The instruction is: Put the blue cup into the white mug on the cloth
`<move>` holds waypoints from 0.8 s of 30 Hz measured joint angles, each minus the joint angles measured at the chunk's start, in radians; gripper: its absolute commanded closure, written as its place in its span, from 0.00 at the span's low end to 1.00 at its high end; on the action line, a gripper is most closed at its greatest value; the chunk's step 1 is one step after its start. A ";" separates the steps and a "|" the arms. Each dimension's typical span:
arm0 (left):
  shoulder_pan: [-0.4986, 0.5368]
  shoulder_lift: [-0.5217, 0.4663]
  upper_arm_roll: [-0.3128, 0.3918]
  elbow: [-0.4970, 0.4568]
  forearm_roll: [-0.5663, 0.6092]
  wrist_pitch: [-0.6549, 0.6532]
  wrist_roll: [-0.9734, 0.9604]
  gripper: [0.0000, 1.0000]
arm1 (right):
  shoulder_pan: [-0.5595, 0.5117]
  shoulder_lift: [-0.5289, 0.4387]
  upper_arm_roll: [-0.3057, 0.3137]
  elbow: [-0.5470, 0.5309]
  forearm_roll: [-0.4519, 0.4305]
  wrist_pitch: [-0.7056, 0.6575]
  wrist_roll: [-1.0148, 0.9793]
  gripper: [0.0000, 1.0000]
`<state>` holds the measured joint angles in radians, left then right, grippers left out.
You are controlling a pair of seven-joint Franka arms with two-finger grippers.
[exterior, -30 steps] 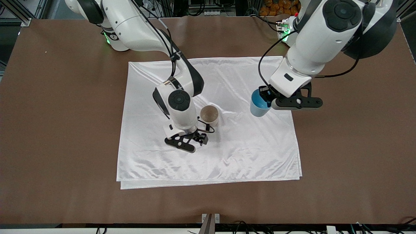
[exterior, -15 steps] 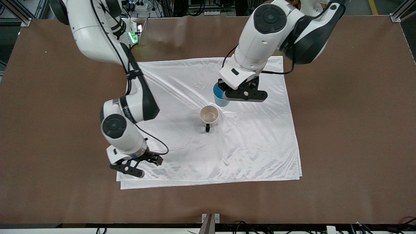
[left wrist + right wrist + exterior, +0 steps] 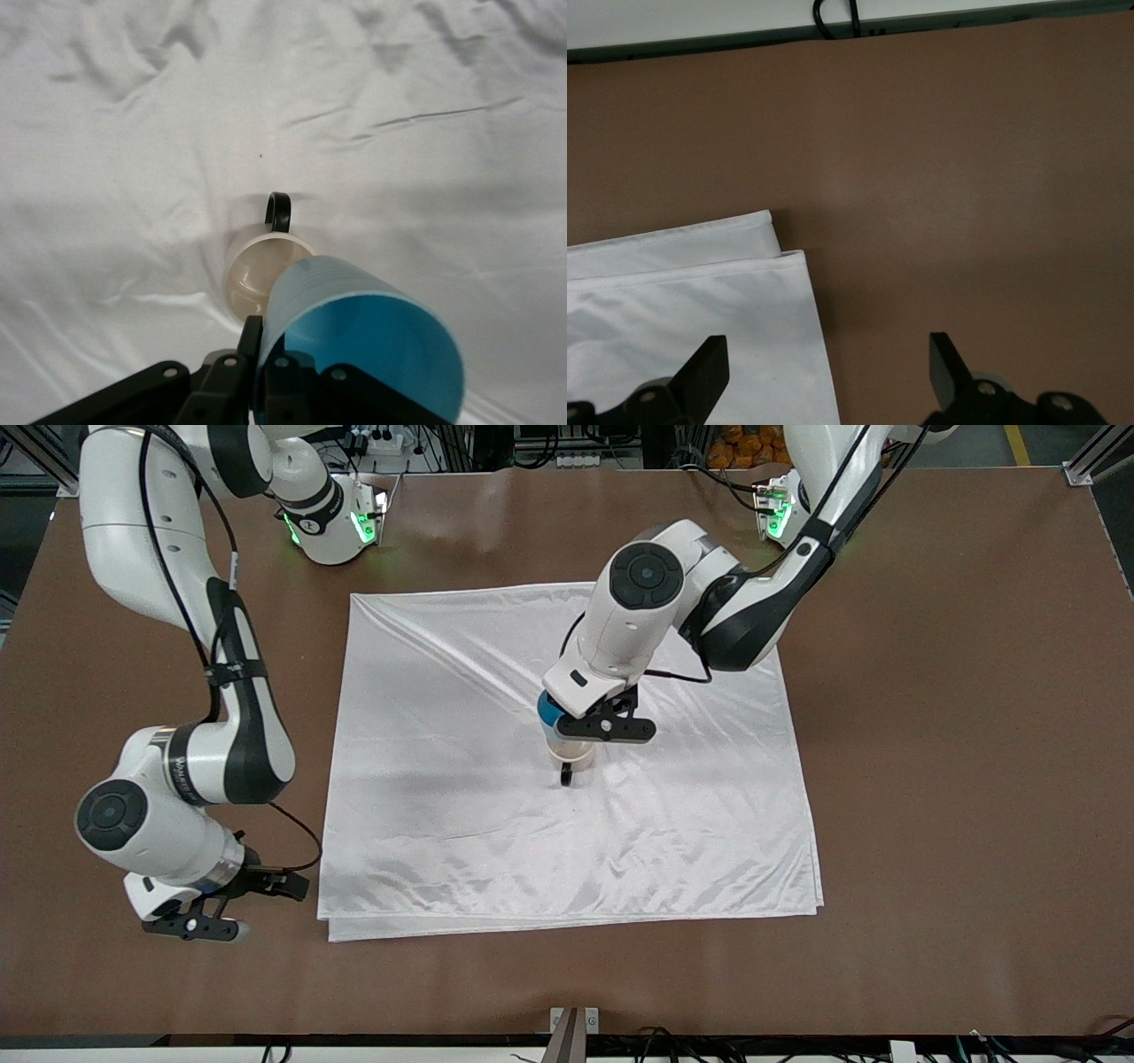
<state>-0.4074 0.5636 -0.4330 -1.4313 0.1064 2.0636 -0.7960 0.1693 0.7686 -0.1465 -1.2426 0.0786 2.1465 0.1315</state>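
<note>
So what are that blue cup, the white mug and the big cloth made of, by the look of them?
The blue cup looks like plastic: thin wall, even matte colour. The white mug looks like glazed ceramic, with a thick cream rim and a black loop handle. The cloth looks like satin or similar synthetic fabric: shiny, with soft wrinkles and layered edges. All are guesses from looks.

The cloth [image 3: 461, 824] lies spread across the middle of the desk [image 3: 957, 797], with the white mug [image 3: 570, 756] standing on it near its centre. The left gripper [image 3: 567, 722] holds the blue cup [image 3: 548, 713] tilted directly over the mug. The right gripper [image 3: 232, 903] hovers over bare desk just beside the cloth's corner nearest the front camera, at the right arm's end.
</note>
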 measured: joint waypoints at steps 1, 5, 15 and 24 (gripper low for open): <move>0.000 0.007 0.000 0.000 0.001 0.002 0.000 1.00 | -0.005 -0.006 0.000 -0.003 0.000 -0.006 -0.007 0.00; -0.002 0.033 0.001 0.000 0.031 0.003 0.000 1.00 | -0.015 -0.047 0.001 -0.025 0.000 -0.050 -0.017 0.00; -0.032 0.092 0.002 -0.001 0.082 0.004 0.000 1.00 | -0.025 -0.213 0.005 -0.061 0.000 -0.308 -0.017 0.00; -0.037 0.100 0.012 -0.014 0.098 0.003 -0.006 1.00 | -0.127 -0.375 0.126 -0.067 -0.081 -0.490 -0.017 0.00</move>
<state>-0.4449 0.6632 -0.4208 -1.4448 0.2041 2.0667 -0.8022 0.0418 0.3933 -0.0201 -1.3097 -0.0020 1.6564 0.1145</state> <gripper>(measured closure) 0.956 0.000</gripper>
